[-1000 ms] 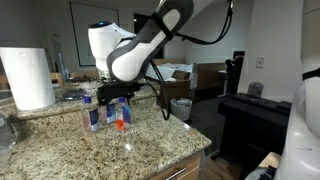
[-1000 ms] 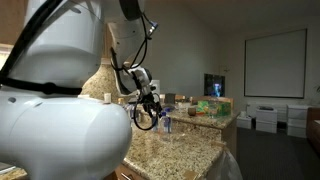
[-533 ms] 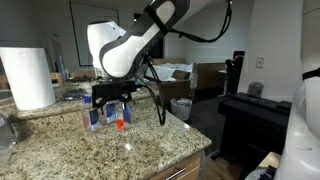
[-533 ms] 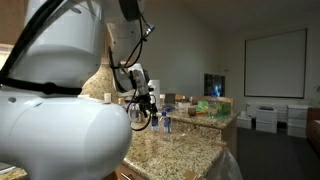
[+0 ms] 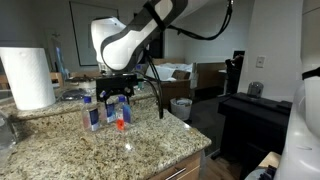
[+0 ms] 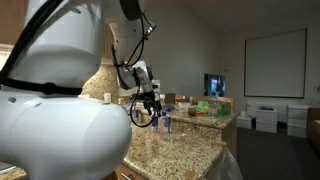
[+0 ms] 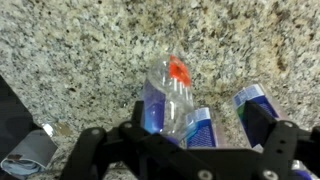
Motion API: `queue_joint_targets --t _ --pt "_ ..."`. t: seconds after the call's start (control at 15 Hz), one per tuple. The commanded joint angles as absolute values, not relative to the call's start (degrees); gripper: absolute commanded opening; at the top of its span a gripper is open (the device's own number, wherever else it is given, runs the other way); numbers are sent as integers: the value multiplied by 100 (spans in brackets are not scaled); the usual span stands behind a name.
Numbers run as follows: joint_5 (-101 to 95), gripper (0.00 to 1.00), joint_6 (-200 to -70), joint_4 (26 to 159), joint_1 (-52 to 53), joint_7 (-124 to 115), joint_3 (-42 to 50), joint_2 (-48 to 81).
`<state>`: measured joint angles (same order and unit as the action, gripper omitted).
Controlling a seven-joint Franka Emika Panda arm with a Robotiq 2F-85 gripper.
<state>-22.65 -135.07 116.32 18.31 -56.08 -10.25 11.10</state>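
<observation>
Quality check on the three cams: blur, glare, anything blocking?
Wrist view: clear bottle close and soft, gripper a dark, unfocused mass along the bottom edge. Exterior view: the arm's white body, blurred, fills the left half; room dim, projector screen dull grey. Exterior view: paper towel roll nearly blown out, granite counter evenly lit, no strong glare.

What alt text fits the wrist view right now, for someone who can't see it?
A clear plastic bottle with an orange patch and blue label stands on a speckled granite countertop, the open black jaws at the frame's bottom edge. Another blue-labelled container sits to its right; a grey bin stands lower left.
</observation>
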Motion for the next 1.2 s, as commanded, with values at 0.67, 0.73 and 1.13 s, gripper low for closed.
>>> queue_joint_targets --t 0.67,0.73,1.13 --pt "-218 100 -12443 10863 1392 -3581 -662 1475" --pt "-429 100 -12590 10889 1425 -3733 -581 1509" --pt "-289 100 -12893 10461 1306 -3724 -482 1828"
